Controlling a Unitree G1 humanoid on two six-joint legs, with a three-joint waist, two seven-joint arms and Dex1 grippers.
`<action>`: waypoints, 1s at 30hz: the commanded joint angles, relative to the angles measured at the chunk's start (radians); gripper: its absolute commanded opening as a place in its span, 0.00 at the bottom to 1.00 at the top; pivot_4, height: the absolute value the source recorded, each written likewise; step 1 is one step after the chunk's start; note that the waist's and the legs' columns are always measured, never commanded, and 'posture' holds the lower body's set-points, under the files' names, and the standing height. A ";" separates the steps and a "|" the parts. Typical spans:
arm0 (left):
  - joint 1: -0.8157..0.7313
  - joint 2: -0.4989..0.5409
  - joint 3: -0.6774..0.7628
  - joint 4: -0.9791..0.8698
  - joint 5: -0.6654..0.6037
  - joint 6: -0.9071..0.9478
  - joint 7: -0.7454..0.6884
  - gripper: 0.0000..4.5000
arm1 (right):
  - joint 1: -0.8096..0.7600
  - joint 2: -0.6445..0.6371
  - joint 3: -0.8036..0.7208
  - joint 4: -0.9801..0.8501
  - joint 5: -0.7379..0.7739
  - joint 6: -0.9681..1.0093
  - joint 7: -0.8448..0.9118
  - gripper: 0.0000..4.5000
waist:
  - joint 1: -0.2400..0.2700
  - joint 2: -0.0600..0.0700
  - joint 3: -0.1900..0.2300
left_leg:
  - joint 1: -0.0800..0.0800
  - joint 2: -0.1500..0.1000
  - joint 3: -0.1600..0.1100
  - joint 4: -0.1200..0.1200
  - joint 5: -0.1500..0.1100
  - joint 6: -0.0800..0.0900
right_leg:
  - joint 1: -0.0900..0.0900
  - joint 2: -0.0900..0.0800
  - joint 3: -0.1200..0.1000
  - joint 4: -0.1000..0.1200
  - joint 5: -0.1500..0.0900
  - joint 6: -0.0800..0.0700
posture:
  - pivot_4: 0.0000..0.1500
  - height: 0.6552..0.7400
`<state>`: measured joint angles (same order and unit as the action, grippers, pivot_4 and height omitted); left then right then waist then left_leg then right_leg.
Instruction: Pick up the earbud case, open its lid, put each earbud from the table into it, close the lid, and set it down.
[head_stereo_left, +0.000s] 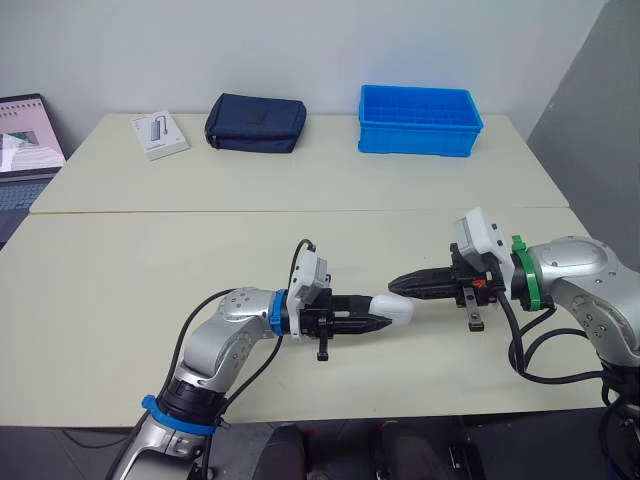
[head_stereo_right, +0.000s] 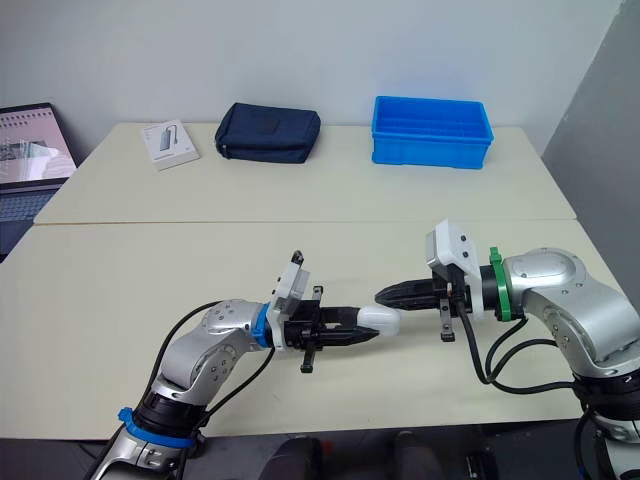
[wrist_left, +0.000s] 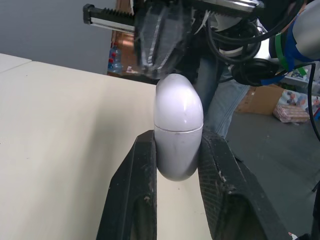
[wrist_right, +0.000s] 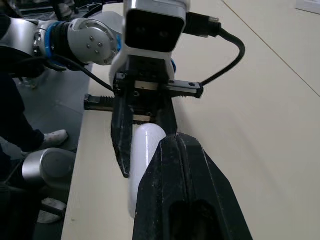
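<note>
1. Here's the earbud case (head_stereo_left: 398, 311), held well above the table (head_stereo_left: 150, 260), well to the robot's side of the blue bin (head_stereo_left: 420, 135) and a touch to its left.
2. The left gripper (head_stereo_left: 370, 322) has it clamped by the base, one black finger on each flank, rounded lid (wrist_left: 178, 102) poking out free. Good hold: the seam (wrist_left: 177, 130) sits just clear of the fingertips.
3. And the right gripper (head_stereo_left: 400, 283), on the near side of the blue bin too, comes in from the other end with its two fingers pressed together into one point, nothing held, the tip right at the lid's dome. Touching or just off it, I can't tell.
4. The lid reads as closed, so my call is that opening it is the step in hand.
5. To do it well, I'd say the closed tip needs to catch the lid's edge at the seam, on the side away from the hinge, and lever gently.
6. Which side the hinge is on isn't clear.
7. The left grip should stay below the seam, or it pins the lid shut.
8. The risk, as I see it: a smooth, rounded shell, so a hard push could squirt it out of the fingers.
</note>
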<state>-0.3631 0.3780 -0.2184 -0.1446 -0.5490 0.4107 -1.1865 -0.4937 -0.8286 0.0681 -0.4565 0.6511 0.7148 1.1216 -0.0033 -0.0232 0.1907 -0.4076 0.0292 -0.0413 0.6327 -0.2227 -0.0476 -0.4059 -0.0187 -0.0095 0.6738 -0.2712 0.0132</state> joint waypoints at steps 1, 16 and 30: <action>-0.002 -0.011 0.016 -0.018 -0.017 -0.004 0.015 0.17 | 0.024 -0.027 -0.013 -0.046 0.020 0.004 0.018 0.00 | 0.000 0.000 0.000 | 0.000 0.000 0.000 0.000 0.000 0.000 | 0.000 0.000 0.000 0.000 0.000 0.000 | 1.00 0.79; -0.143 -0.029 0.081 0.131 -0.137 0.604 0.299 0.17 | 0.129 0.018 -0.041 -0.084 -0.101 -0.077 -0.165 0.00 | -0.001 0.000 0.000 | 0.000 0.000 -0.002 0.004 0.000 0.000 | 0.000 0.000 -0.001 0.004 0.000 0.000 | 1.00 0.79; -0.157 -0.008 0.113 0.256 -0.085 0.739 0.408 0.46 | 0.211 -0.104 0.011 -0.074 -0.244 -0.098 -0.132 0.00 | -0.007 0.000 0.000 | 0.000 0.000 -0.002 0.007 0.000 0.000 | 0.000 0.001 -0.001 0.007 0.000 0.001 | 1.00 0.79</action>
<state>-0.5336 0.3373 -0.1128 0.1112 -0.6593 1.1495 -0.7872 -0.2837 -0.9161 0.0949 -0.5040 0.3975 0.6200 0.9685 -0.0102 -0.0232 0.1906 -0.4073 0.0292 -0.0435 0.6401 -0.2227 -0.0478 -0.4053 -0.0182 -0.0099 0.6803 -0.2709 0.0138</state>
